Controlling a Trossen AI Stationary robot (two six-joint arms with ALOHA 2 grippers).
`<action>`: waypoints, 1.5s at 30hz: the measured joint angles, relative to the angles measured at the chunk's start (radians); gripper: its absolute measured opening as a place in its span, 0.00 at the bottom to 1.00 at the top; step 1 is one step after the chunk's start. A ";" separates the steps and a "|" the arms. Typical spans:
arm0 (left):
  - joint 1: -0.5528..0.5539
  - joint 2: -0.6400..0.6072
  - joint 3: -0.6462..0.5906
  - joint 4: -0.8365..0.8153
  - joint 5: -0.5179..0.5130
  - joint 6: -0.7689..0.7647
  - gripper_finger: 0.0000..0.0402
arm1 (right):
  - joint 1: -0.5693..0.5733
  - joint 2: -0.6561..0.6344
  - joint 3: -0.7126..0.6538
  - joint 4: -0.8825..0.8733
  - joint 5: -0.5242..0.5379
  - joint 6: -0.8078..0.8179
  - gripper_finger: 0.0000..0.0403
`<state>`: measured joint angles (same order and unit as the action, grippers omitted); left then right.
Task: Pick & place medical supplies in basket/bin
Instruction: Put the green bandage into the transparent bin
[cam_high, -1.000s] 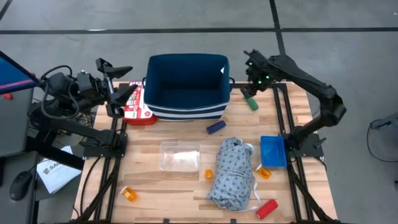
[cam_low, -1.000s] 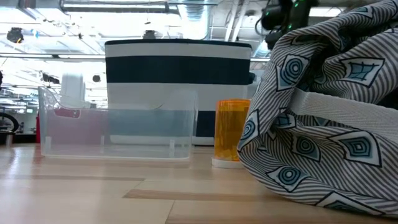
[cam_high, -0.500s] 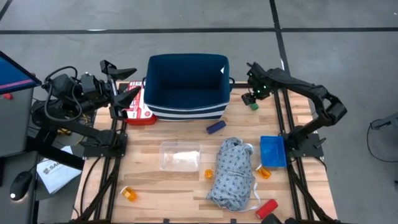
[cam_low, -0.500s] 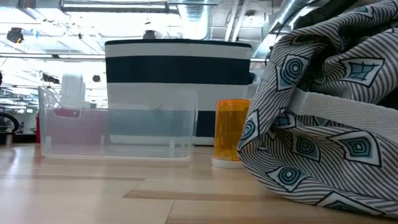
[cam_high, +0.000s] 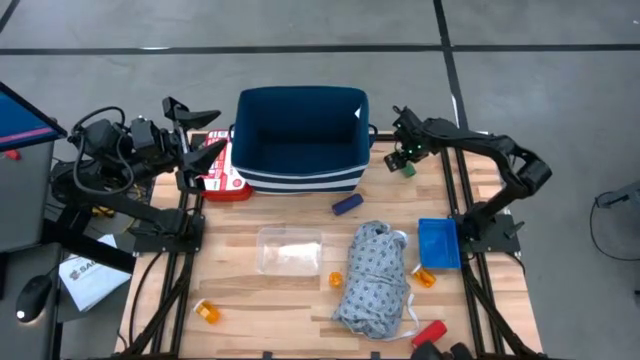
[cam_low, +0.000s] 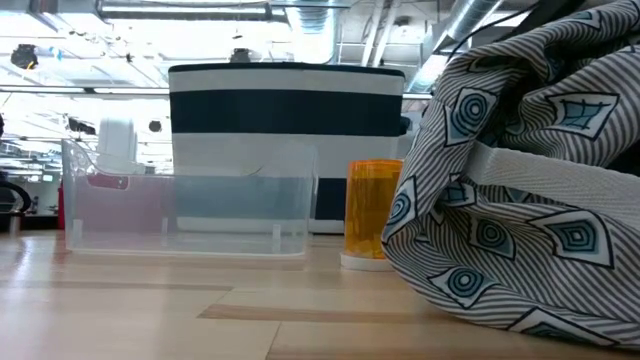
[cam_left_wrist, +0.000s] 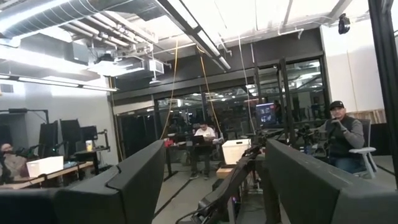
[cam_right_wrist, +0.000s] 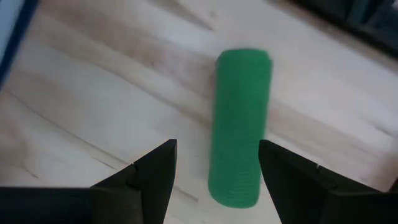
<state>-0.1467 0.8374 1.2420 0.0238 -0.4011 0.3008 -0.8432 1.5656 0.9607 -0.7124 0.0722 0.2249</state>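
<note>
The right claw (cam_high: 403, 158) has come down from a raised position to hang just above the green cylinder (cam_right_wrist: 239, 152), which lies flat on the tabletop (cam_high: 280, 290) beside the navy basket (cam_high: 300, 135). Its fingers stand apart, one on each side of the cylinder and not touching it. The grasp appears imminent; nothing has yet gone into the basket.

The left claw (cam_high: 190, 125) waits high above the tabletop's back-left corner, fingers apart and empty.

Still on the tabletop are the blue cylinder (cam_high: 347, 204), red cylinder (cam_high: 429, 334), orange pill bottles (cam_high: 208, 313), grey garment (cam_high: 375, 280) and blue bin (cam_high: 438, 243). The basket wall stands near the claw, so the lift probably needs clearance.
</note>
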 joint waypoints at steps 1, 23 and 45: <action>0.000 0.001 0.000 0.000 0.000 -0.004 0.67 | -0.004 0.013 0.000 -0.001 0.000 0.000 0.56; 0.000 0.056 0.001 0.000 0.016 -0.077 0.67 | -0.029 0.178 0.000 0.109 0.002 -0.050 0.56; 0.000 0.055 0.001 -0.001 0.042 -0.074 0.67 | -0.037 -0.050 -0.001 -0.105 0.005 -0.054 0.25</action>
<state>-0.1467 0.8928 1.2427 0.0227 -0.3590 0.2266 -0.8800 1.5153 0.9600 -0.8169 0.0776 0.1706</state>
